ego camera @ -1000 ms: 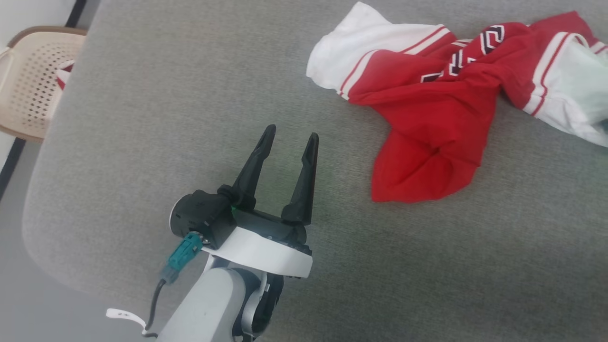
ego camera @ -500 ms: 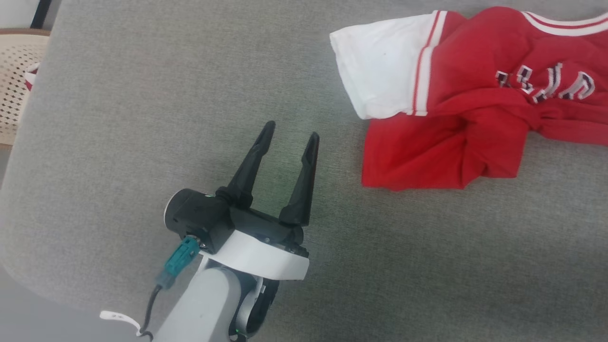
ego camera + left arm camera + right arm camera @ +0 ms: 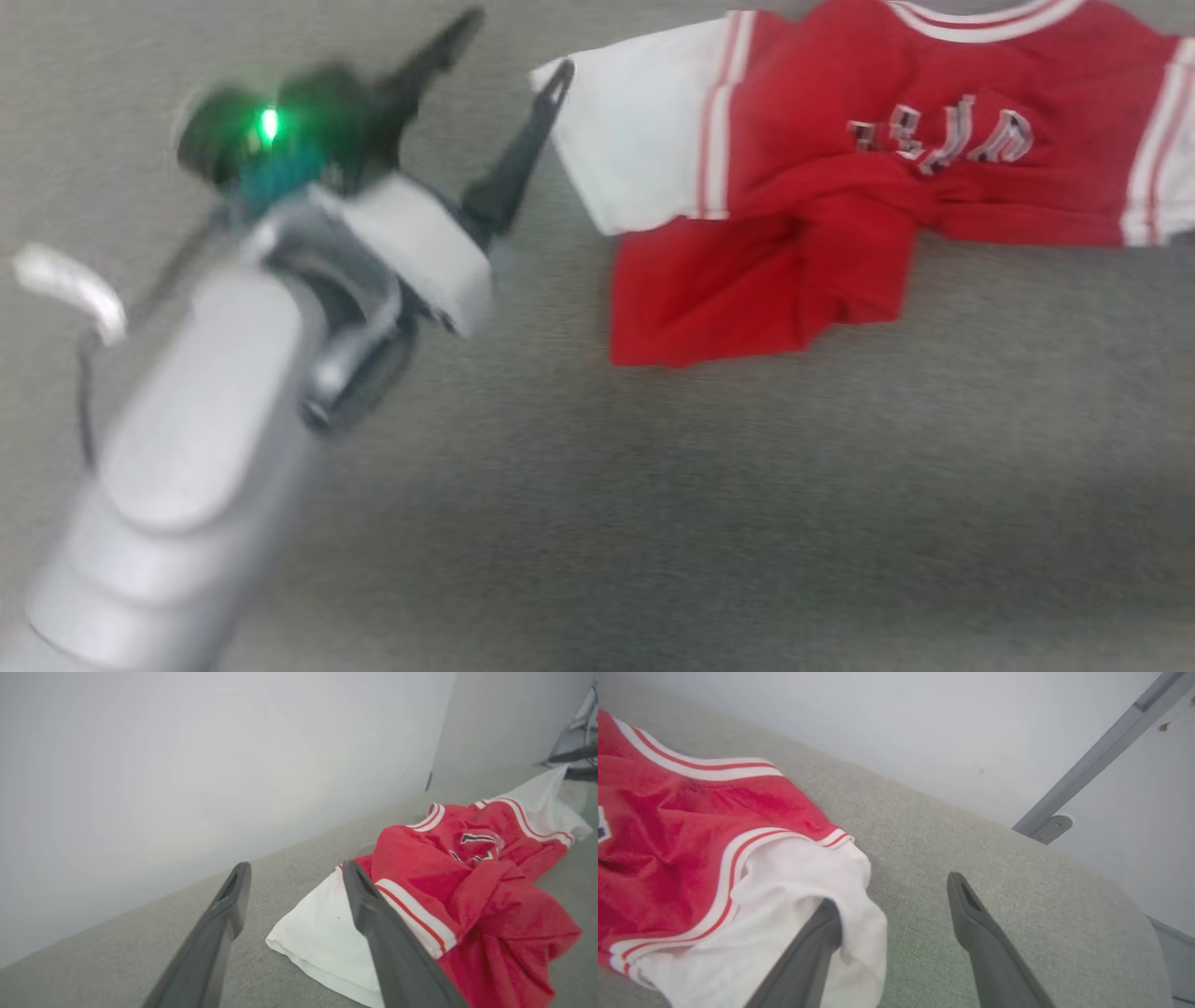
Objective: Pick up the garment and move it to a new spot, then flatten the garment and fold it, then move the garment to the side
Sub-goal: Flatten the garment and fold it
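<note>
The garment (image 3: 822, 243) is a red T-shirt with white sleeves and striped trim, lying rumpled on the grey cushioned surface (image 3: 747, 513), lettering up. My left gripper (image 3: 518, 45), blurred by motion, is open with its fingertips at the edge of the near white sleeve (image 3: 635, 149). In the left wrist view that gripper (image 3: 295, 868) hangs over the sleeve (image 3: 322, 933), with nothing between the fingers. In the right wrist view my right gripper (image 3: 893, 891) stands open at the other white sleeve (image 3: 784, 891). That cloth lies against its left finger (image 3: 817, 938).
A pale wall (image 3: 187, 765) rises behind the surface. The surface's rounded edge (image 3: 1134, 914) falls away to the right in the right wrist view, with a grey bar (image 3: 1092, 760) on the wall beyond. Bare grey surface lies in front of the garment.
The head view has shifted. My left arm has swung up to the white sleeve. The garment lies more spread out than it did earlier, lettering still showing.
</note>
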`<state>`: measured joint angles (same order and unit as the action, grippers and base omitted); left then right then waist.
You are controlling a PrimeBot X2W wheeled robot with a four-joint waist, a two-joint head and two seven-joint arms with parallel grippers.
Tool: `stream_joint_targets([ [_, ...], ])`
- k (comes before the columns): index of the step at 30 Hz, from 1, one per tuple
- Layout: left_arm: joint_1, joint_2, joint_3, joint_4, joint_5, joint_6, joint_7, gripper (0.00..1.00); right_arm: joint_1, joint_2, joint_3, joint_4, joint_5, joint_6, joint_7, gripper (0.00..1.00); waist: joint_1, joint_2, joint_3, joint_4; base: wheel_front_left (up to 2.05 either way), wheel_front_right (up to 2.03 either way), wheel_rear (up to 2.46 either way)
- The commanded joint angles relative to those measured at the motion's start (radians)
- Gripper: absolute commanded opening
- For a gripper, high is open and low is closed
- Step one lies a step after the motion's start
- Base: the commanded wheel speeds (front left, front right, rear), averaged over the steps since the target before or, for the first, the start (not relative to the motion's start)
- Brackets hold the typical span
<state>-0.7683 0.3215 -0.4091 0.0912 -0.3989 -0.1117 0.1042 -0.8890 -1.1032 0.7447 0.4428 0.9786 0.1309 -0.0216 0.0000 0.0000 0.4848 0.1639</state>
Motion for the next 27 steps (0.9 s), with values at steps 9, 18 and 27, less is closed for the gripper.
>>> stream_joint_targets([
  [9, -0.28, 0.149, -0.109, 0.234, -0.161, -0.018, 0.316, 1.0, 0.156, 0.096, -0.117, -0.157, -0.032, -0.001, -0.177, 1.0, 0.0, 0.0, 0.005, -0.205, 0.0, 0.0, 0.0],
  [18, -0.451, 0.278, -0.281, 0.398, -0.396, -0.018, 0.646, 1.0, 0.306, 0.189, -0.267, -0.3, -0.108, -0.001, -0.181, 1.0, 0.0, 0.0, 0.047, -0.345, 0.0, 0.0, 0.0],
  [27, -0.529, 0.335, -0.401, 0.427, -0.505, -0.018, 0.849, 1.0, 0.385, 0.249, -0.379, -0.4, -0.179, -0.001, -0.113, 1.0, 0.0, 0.0, 0.083, -0.415, 0.0, 0.0, 0.0],
])
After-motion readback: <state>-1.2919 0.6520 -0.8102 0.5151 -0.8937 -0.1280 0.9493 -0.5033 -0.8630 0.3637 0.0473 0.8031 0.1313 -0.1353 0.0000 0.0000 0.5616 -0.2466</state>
